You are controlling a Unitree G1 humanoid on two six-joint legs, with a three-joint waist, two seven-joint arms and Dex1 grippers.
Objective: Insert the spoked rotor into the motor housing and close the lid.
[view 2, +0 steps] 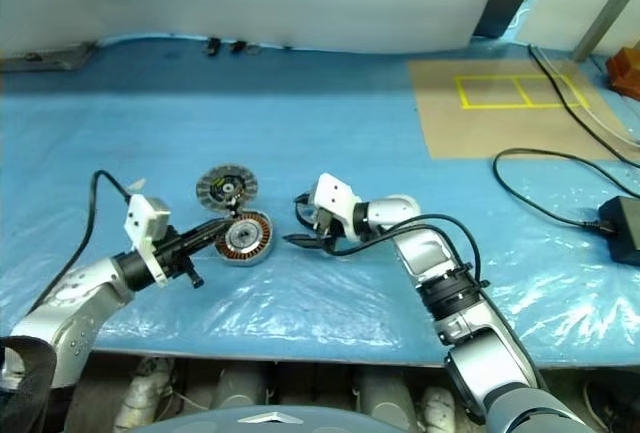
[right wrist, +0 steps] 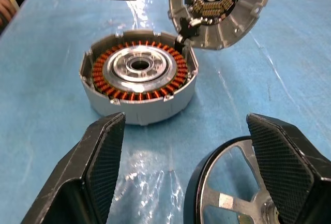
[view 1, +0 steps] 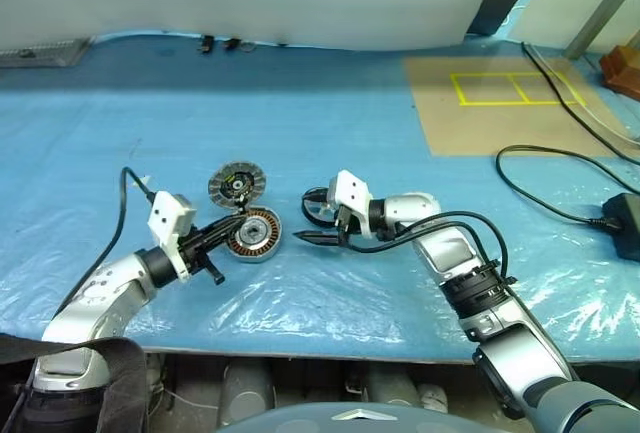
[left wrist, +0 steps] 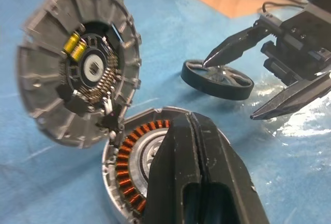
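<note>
The motor housing (view 1: pixel 255 236), with its ring of copper windings, lies face up on the blue table. Its grey lid (view 1: pixel 236 185) stands tilted open at the housing's far edge, with the segmented face and dark hub (left wrist: pixel 93 69) showing. My left gripper (view 1: pixel 228 231) is shut and empty, its tips at the housing's left rim (left wrist: pixel 192 118). The spoked rotor (left wrist: pixel 217 79) is at a slant, to the right of the housing. My right gripper (view 1: pixel 303 217) is open, pointing at the housing (right wrist: pixel 139 71). One fingertip (left wrist: pixel 209 59) is at the rotor's rim.
A brown board with yellow tape lines (view 1: pixel 500 103) lies at the back right. Black cables and a power brick (view 1: pixel 625 221) lie at the far right. The table is covered in crinkled blue plastic sheet (view 1: pixel 330 293), and its front edge runs just below my arms.
</note>
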